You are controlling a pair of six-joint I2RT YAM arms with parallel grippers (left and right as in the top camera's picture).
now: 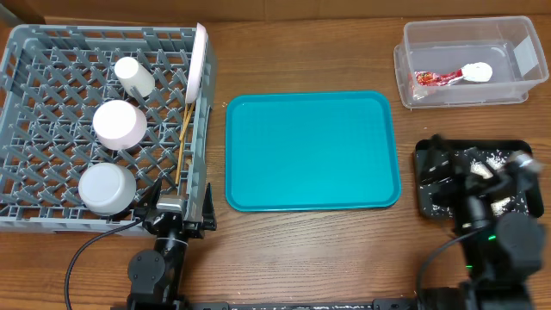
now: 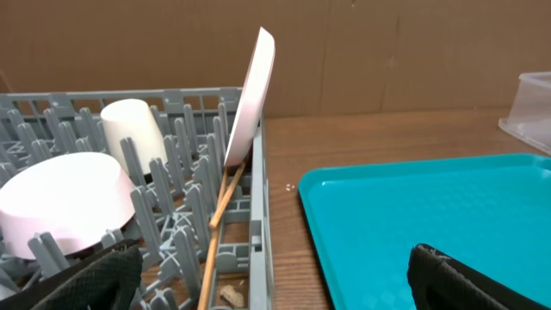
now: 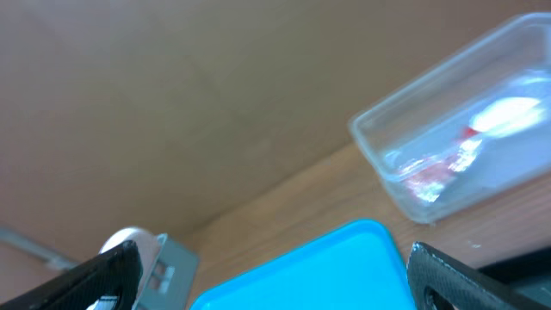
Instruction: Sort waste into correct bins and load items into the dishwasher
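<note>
The grey dish rack [image 1: 52,52] at the left holds a white cup [image 1: 134,76], two pale bowls [image 1: 119,124] [image 1: 107,187], an upright white plate [image 1: 200,65] on its right wall and wooden chopsticks [image 1: 183,142]. The clear tub [image 1: 508,43] at the back right holds the red wrapper [image 1: 430,78] and the white spoon [image 1: 478,72]. The black tray [image 1: 422,202] holds white crumbs [image 1: 495,158]. My left gripper [image 2: 275,284] is open and empty at the rack's front right corner [image 1: 176,213]. My right gripper [image 3: 275,275] is open and empty above the black tray [image 1: 478,168].
The flat teal tray [image 1: 310,151] lies bare between the rack and the bins. In the left wrist view the plate [image 2: 252,95], the chopsticks [image 2: 219,228] and the rack wall [image 2: 258,232] are close ahead. A small brown crumb [image 2: 230,295] lies under the rack floor.
</note>
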